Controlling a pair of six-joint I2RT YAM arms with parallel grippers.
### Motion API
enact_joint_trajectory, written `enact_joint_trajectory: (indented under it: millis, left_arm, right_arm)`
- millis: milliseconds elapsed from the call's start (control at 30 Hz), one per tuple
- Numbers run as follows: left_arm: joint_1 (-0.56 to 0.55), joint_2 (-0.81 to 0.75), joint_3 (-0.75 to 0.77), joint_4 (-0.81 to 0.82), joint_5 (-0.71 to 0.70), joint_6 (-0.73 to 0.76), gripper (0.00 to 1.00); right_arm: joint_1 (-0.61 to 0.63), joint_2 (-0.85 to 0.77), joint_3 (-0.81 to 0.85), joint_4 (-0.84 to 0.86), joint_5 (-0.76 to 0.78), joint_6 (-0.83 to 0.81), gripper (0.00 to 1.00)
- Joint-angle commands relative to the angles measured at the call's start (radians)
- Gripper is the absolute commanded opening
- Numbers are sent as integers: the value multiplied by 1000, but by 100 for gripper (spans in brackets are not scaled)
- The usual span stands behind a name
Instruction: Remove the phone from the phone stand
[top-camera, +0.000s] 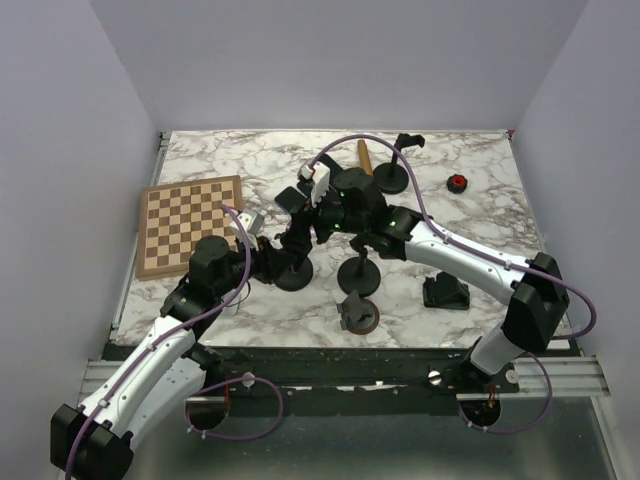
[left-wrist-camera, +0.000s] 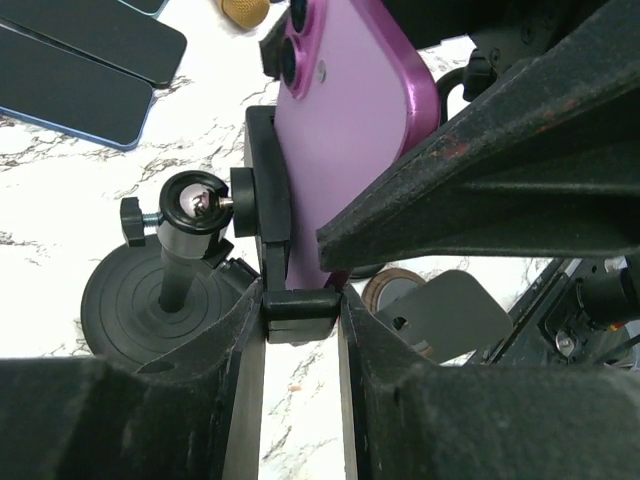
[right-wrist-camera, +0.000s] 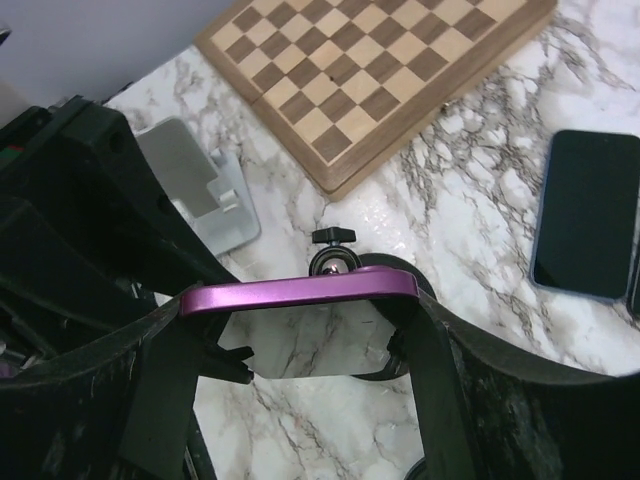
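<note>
A white marble worktop (top-camera: 250, 160) sits between pale walls, and the black phone stand (left-wrist-camera: 150, 300) stands near its middle on a round ribbed base. The purple phone (left-wrist-camera: 340, 110) is in the stand's clamp, well above that base. Its back faces the left wrist camera. Its long axis runs away from the left end effector (left-wrist-camera: 300, 300), with the camera lenses at the far end.

The left arm (top-camera: 160, 350) stretches forward and rightward to the stand. Its end effector is narrow, its fingers pressed on both sides of the stand's lower clamp bracket. The right arm (top-camera: 470, 260) bends at the elbow and reaches leftward across the worktop to the same spot. The right end effector (right-wrist-camera: 300, 310) holds the phone across its width, one finger on each side edge, with one purple edge showing between them.

A chessboard (top-camera: 190, 225) lies left of the stand. A grey holder (right-wrist-camera: 205, 190) stands in front of the chessboard's near right corner. In the left wrist view, two dark phones (left-wrist-camera: 80, 60) lie flat beyond the stand.
</note>
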Motion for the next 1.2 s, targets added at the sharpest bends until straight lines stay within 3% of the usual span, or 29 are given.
enact_joint_trajectory:
  millis: [0,367,467,767,933,1000,1167]
  left_arm:
    - [-5,4,-7,13,189,-29,0]
    - [9,10,-3,-36,188,-24,0]
    - [11,-2,-2,-53,181,-21,0]
    - [12,-20,15,-116,134,-10,0]
    - [12,-69,75,-250,47,9,1]
    - [12,-98,105,-305,7,19,9]
    - [12,-174,193,-384,-70,32,46]
  right_arm:
    - [-49,77,59,-32,-318,-85,1]
    - [-52,171,198,-237,-639,-210,1]
    - [-52,168,195,-240,-660,-209,1]
    - [-50,-12,44,35,-517,84,1]
    - [-50,-116,16,44,-333,165,1]
    - [-50,-167,1,63,-262,202,1]
    - [-50,-285,-14,79,-75,231,1]
